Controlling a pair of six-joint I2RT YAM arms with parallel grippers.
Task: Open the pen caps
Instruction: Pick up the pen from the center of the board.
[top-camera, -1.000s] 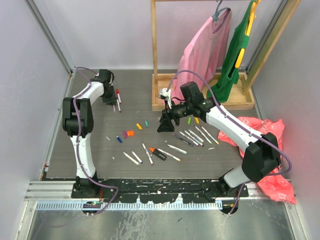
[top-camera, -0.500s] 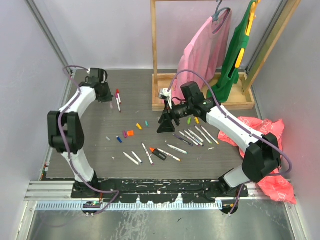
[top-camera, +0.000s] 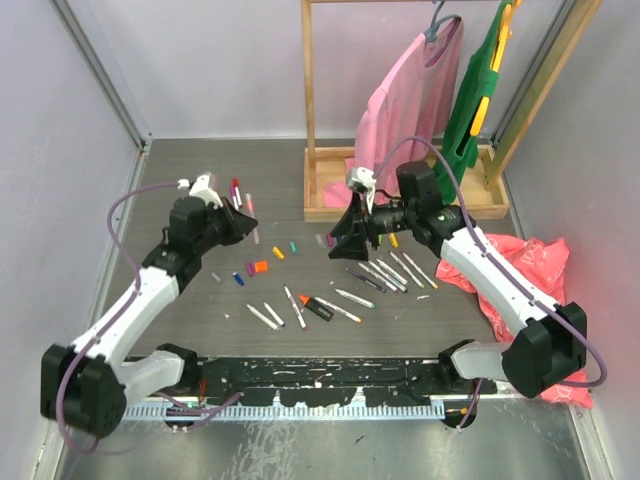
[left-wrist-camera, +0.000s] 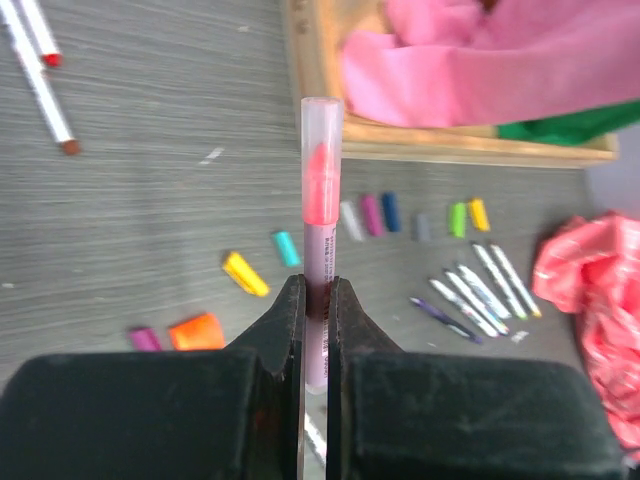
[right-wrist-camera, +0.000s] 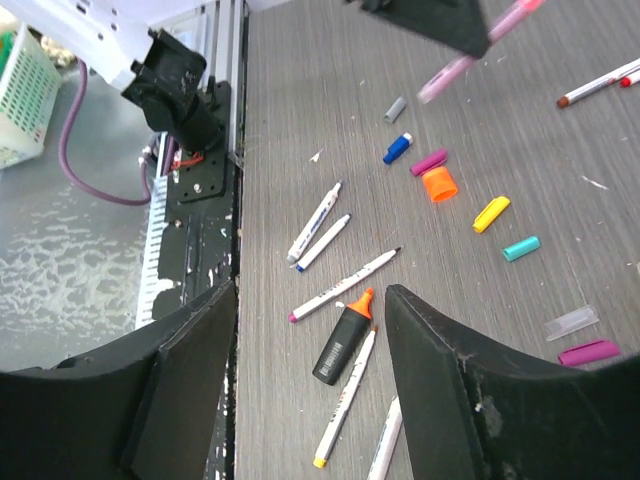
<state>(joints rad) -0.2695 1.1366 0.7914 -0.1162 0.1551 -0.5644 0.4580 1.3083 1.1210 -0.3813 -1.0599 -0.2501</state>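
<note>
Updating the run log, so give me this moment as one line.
left gripper: shut on pink pen, clear cap on | right gripper: open, empty | loose pen caps: on table

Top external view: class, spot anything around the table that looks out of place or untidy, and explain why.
A crumpled red plastic bag slumps at the table's right edge, unrelated to the pens. Loose pen caps and pens lie scattered, unsorted. Nothing looks broken or spilled.

Pale walls (top-camera: 230, 70), grey tabletop (top-camera: 270, 175), wooden rack (top-camera: 309, 100)
</note>
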